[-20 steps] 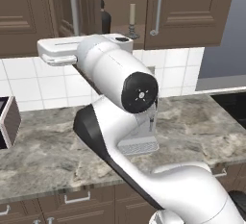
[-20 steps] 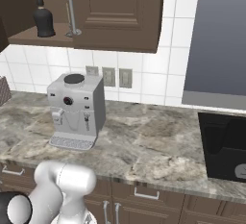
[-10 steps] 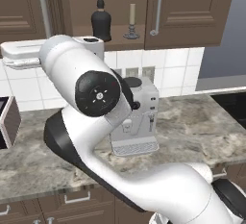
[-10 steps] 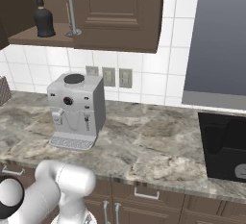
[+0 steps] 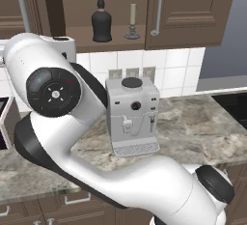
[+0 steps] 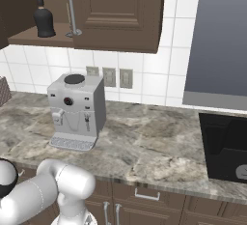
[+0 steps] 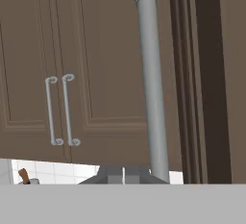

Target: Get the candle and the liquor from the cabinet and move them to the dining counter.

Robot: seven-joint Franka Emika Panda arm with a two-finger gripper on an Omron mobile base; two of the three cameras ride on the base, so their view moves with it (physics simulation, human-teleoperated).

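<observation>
Cabinet (image 5: 193, 11) of dark brown wood, raised-panel doors, one door swung open to bare a flat shelf. Long silver bar handle (image 5: 158, 7) runs down the shut door, round in section, satin finish.

Liquor (image 5: 101, 19) stands upright on that shelf: squat black bell-shaped body, glossy, thin neck with tan band and dark cap. Candle (image 5: 132, 21) just beside it toward the shut door, apart from it: short pale cream taper in a small grey metal candlestick with a round flared base. Right base view shows the liquor (image 6: 44, 20) at the shelf's outer end.

Below the shelf, white square wall tile (image 5: 120, 61) with fine grout lines. Coffee machine (image 5: 132, 115), boxy, matte silver-grey, round dark top plate, ribbed drip tray, sits on the grey-beige veined marble worktop (image 5: 193, 127). Black glossy cooktop (image 6: 226, 147) is set into the marble further along.

Hand view looks at shut brown panel doors with a pair of slim silver handles (image 7: 60, 110) and the open door's smooth grey bar handle with an elbow at top. Fingers clenched tight together, holding nothing. Smooth white arm (image 5: 96, 171) with dark round joint caps.
</observation>
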